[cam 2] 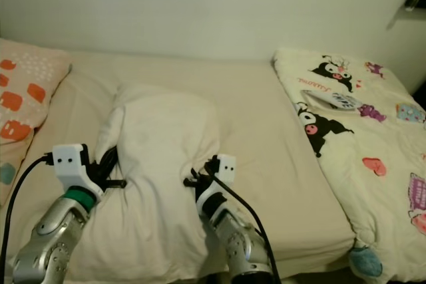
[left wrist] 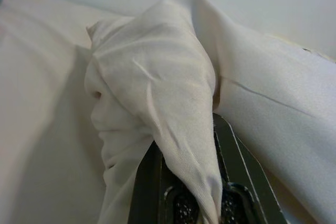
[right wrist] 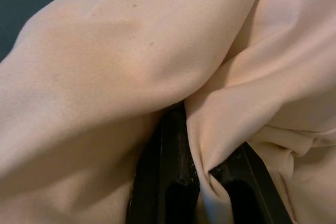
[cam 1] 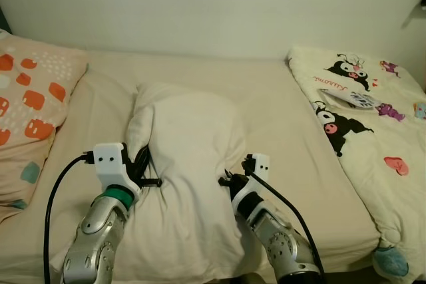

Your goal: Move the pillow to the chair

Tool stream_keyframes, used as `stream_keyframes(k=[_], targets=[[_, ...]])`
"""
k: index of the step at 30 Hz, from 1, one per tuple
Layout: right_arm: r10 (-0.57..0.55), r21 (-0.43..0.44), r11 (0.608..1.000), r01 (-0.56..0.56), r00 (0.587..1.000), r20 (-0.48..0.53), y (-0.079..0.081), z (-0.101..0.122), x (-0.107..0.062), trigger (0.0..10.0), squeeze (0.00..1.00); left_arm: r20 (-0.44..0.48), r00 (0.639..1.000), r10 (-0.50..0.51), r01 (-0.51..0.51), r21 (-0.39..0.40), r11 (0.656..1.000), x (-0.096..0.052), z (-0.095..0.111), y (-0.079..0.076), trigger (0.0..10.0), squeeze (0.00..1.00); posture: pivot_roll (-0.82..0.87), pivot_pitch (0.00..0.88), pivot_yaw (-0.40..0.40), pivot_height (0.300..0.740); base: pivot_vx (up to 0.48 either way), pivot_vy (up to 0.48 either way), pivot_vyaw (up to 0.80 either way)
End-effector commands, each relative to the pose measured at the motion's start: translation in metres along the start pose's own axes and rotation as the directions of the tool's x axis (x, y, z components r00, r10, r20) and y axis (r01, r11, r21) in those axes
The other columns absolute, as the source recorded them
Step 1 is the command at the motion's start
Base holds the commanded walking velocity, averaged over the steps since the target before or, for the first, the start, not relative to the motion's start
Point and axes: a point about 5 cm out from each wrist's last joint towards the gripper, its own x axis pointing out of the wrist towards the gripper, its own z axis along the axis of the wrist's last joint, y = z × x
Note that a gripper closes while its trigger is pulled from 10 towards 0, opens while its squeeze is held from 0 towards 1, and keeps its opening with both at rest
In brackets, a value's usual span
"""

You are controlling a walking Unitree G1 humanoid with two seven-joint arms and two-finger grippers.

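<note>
A plain cream pillow (cam 1: 186, 144) lies lengthwise in the middle of the bed. My left gripper (cam 1: 143, 167) pinches a fold of its left edge, and the left wrist view has that cloth (left wrist: 173, 129) bunched between the black fingers (left wrist: 236, 156). On the pillow's right edge sits my right gripper (cam 1: 226, 181), also shut on fabric; the right wrist view has a fold (right wrist: 210, 145) squeezed between its fingers (right wrist: 168, 171). The pillow rests on the sheet, creased where both grippers hold it.
A peach pillow with orange patches (cam 1: 30, 98) lies at the bed's left end. A cartoon-print quilt (cam 1: 373, 124) covers the right side, with a small white packet (cam 1: 349, 99) on it. A pale wall (cam 1: 213, 4) runs behind the bed (cam 1: 279, 98).
</note>
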Motion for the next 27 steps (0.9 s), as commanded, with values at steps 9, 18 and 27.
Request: stream_keyframes(k=[9,18,27], targets=[[0.114,0.047,0.992,-0.115,0.993,0.041,0.0257,0.0036,0.0112,10.0,0.0,0.022,0.997,-0.069,0.069,0.02,0.997,0.0019,0.0027,-0.0179,10.0,0.0,0.07,0.02,-0.051,0.687,0.0,0.0,0.0],[0.103,0.059,0.993,-0.106,0.993,0.056,0.0237,0.0064,0.0108,10.0,0.0,0.016,0.997,-0.076,0.076,0.027,0.997,0.0026,0.0027,-0.0184,10.0,0.0,0.07,0.021,-0.044,0.707,0.0,0.0,0.0],[0.056,0.056,0.997,-0.059,0.997,0.057,0.019,0.0089,0.0096,10.0,0.0,0.003,0.997,-0.077,0.076,0.038,0.996,0.0018,0.0009,-0.0186,10.0,0.0,0.06,0.014,-0.036,0.74,0.0,0.0,0.0]])
